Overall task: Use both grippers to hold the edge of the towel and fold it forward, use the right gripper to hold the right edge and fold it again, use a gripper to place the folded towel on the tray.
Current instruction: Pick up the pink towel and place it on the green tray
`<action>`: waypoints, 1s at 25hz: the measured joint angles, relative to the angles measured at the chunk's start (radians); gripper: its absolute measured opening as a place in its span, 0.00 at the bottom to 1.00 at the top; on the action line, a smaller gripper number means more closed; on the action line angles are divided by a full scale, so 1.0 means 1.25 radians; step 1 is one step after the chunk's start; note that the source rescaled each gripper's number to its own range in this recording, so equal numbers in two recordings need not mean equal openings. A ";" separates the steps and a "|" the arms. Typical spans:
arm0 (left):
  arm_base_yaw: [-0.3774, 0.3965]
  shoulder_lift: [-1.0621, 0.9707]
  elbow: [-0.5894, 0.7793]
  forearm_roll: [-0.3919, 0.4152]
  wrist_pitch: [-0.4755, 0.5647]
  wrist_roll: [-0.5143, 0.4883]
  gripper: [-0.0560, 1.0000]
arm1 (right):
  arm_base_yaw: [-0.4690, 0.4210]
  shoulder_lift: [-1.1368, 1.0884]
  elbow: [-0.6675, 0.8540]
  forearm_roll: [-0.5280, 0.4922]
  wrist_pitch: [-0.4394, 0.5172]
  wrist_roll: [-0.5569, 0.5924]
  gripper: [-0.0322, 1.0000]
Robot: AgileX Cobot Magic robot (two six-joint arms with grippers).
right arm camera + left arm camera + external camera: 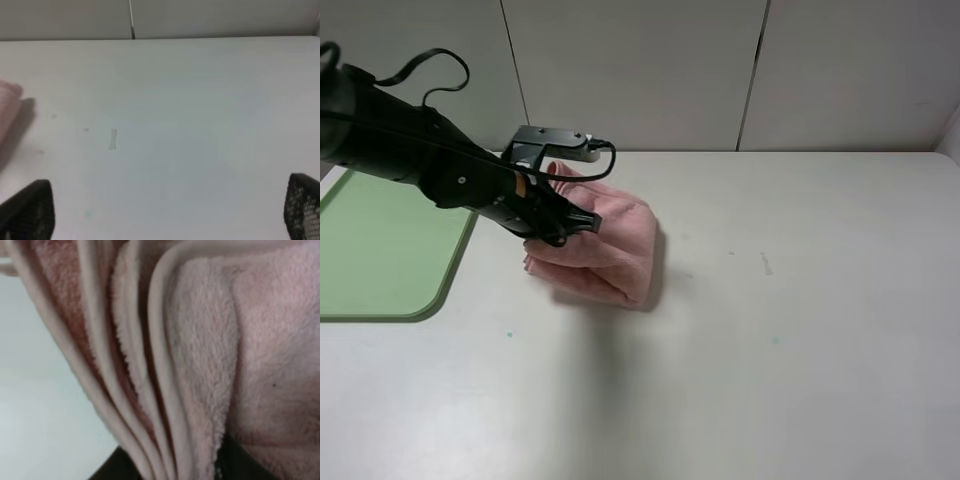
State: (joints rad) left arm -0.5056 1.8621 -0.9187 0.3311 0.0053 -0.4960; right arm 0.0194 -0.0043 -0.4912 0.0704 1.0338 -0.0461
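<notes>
While one fluffy dusty-pink terry towel [610,250], folded into several hemmed layers, hangs bunched above the white table [770,350], the left gripper [565,225] clamps its layered edge. One flat light-green plastic tray [380,250] lies just beside it. The right gripper [165,212] stands wide apart, holding nothing, over bare tabletop.

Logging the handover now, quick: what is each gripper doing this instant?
Left gripper: closed on the folded towel, beside the tray.
Right gripper: open, holding nothing, fingers spread wide over the bare table.
</notes>
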 joint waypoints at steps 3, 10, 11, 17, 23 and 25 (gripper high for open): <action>0.046 -0.024 0.016 0.019 0.004 0.002 0.24 | 0.000 0.000 0.000 0.000 0.000 0.000 1.00; 0.139 -0.039 0.020 0.068 0.010 0.013 0.24 | 0.000 0.000 0.000 0.000 0.000 0.000 1.00; 0.152 -0.039 0.020 0.067 0.010 0.022 0.24 | 0.000 0.000 0.000 0.000 0.000 0.000 1.00; 0.225 -0.039 0.020 0.071 0.010 0.068 0.24 | 0.000 0.000 0.000 0.000 0.000 0.000 1.00; 0.292 -0.039 0.020 0.071 0.021 0.130 0.24 | 0.000 0.000 0.000 0.000 0.000 0.000 1.00; 0.314 -0.039 0.020 0.071 0.029 0.150 0.24 | 0.000 0.000 0.000 0.000 0.000 0.000 1.00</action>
State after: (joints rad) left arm -0.1137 1.8137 -0.8932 0.4198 0.0418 -0.3081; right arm 0.0194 -0.0043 -0.4912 0.0704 1.0338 -0.0461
